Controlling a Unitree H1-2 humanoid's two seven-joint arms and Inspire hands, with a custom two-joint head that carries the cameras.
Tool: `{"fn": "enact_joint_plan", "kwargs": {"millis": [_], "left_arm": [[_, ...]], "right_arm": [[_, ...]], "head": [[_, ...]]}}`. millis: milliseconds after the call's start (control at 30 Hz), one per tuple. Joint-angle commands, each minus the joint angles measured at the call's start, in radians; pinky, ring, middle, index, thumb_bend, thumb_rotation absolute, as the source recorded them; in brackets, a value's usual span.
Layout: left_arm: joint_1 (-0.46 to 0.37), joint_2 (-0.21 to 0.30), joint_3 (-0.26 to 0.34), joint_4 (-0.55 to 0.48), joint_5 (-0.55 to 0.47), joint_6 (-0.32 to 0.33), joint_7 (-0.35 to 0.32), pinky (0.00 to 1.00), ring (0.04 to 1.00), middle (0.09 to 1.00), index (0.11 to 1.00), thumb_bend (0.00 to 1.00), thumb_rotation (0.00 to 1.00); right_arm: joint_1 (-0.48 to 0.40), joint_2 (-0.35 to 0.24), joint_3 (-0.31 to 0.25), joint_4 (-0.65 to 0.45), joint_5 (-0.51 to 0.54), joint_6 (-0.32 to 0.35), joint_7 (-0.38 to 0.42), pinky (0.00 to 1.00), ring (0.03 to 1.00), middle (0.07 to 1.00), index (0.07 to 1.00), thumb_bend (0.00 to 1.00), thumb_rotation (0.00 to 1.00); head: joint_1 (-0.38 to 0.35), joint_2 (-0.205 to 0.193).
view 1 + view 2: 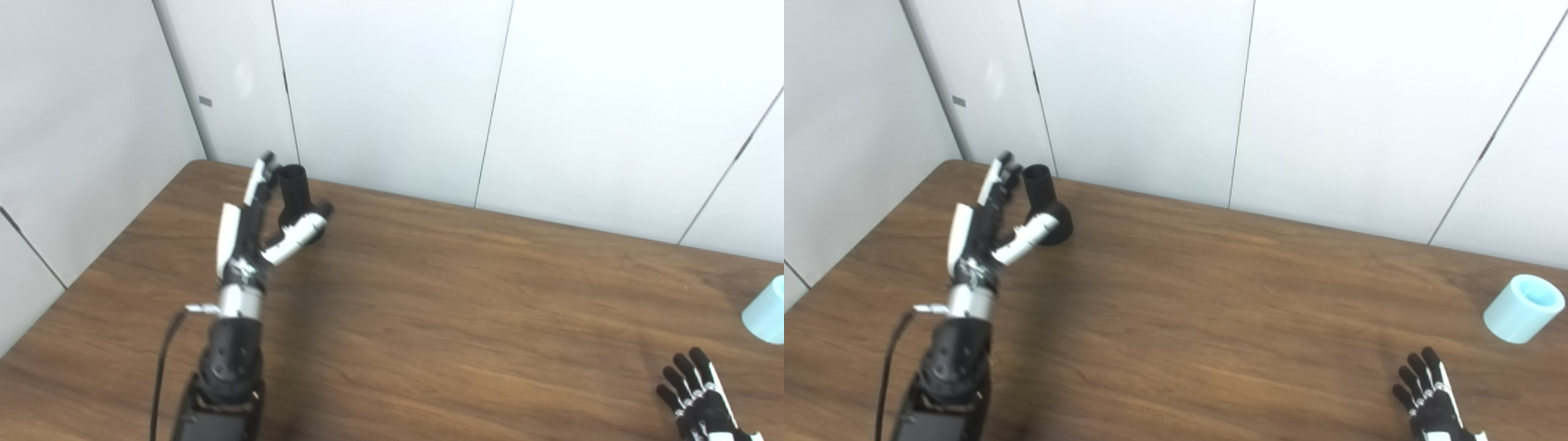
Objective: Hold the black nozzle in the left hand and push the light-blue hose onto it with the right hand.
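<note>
Left hand (986,229) at far-left corner of desk (1213,318), fingers spread wide, thumb angled out to the right. Black nozzle (1044,205) stands on the desk, narrow neck up, wide base down, sitting in the gap between fingers and thumb. Thumb tip lies across the base; fingers reach up beside the neck. No closure seen, so judged a pre-grasp, not a hold. Contact at thumb likely; cannot confirm.

Upright stance suits a side wrap round the neck or base, leaving the top opening free for the hose.

Light-blue hose (1522,308), a short tube section, stands upright on its end near the right edge of the desk, open end facing up. Well apart from nozzle, opposite side of the desk. In left eye view it is cut by the frame edge.

Right hand (1430,392) low at bottom right, fingers extended and apart, holding nothing; near the hose but not touching. Appears to wait.

Clearance: nozzle sits close to the back edge and wall panels, little room behind it; a nudge could tip it. Middle of desk is bare wood, ample room to bring both parts together. Hose close to right edge; approach from the outer side is tight.
</note>
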Motion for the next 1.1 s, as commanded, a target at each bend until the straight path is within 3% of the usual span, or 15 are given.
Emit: {"fn": "enact_joint_plan", "kwargs": {"millis": [0,167,300,467,533,667,767,900,1067], "left_arm": [[-0.056,0.044,0.021,0.021,0.005,-0.023,0.015,0.98,0.953,0.942,0.989,0.88,0.43],[-0.108,0.116,0.044,0.093,0.032,-0.018,0.028,0.96,0.947,0.949,0.989,0.88,0.40],[-0.132,0.168,0.027,0.164,0.105,-0.036,0.058,0.93,0.945,0.965,0.975,0.84,0.39],[-0.154,0.213,-0.009,0.263,0.168,-0.029,0.068,0.96,0.982,0.981,0.977,0.89,0.40],[-0.159,0.231,-0.029,0.276,0.164,0.010,0.030,0.99,0.997,0.997,0.995,0.91,0.41],[-0.167,0.270,-0.099,0.231,0.185,0.177,-0.090,0.92,0.996,1.000,1.000,0.99,0.49],[-0.179,0.289,-0.148,0.221,0.221,0.248,-0.126,0.93,0.997,1.000,0.995,1.00,0.49],[-0.195,0.289,-0.179,0.237,0.276,0.282,-0.144,0.94,1.000,1.000,0.999,1.00,0.50],[-0.222,0.278,-0.197,0.312,0.307,0.279,-0.140,0.92,0.997,1.000,0.993,1.00,0.51]], "right_arm": [[0.030,0.002,0.003,0.041,-0.002,0.003,-0.001,0.93,0.953,0.969,1.000,0.75,0.92],[0.029,-0.001,0.005,0.045,-0.001,-0.006,0.004,0.93,0.956,0.975,1.000,0.73,0.92],[0.027,-0.001,0.007,0.042,-0.010,-0.004,0.000,0.92,0.951,0.973,1.000,0.73,0.92],[0.027,0.001,0.009,0.034,-0.010,0.005,0.000,0.93,0.950,0.973,1.000,0.69,0.92],[0.027,0.004,0.010,0.028,-0.019,0.011,-0.006,0.90,0.945,0.968,1.000,0.67,0.92],[0.030,0.006,0.011,0.014,-0.025,0.023,-0.012,0.87,0.925,0.942,1.000,0.67,0.92],[0.031,0.002,0.015,0.015,-0.016,0.014,-0.007,0.84,0.919,0.937,0.991,0.66,0.92],[0.035,0.000,0.018,0.007,-0.016,0.015,-0.008,0.84,0.918,0.939,0.992,0.64,0.91],[0.040,0.000,0.022,-0.006,-0.029,0.016,-0.013,0.86,0.915,0.932,0.984,0.60,0.91]], "head": [[0.000,0.001],[-0.005,0.005],[-0.005,0.005],[-0.010,0.004],[-0.014,0.005],[-0.016,0.008],[-0.016,0.009],[-0.016,0.010],[-0.018,0.012]]}}
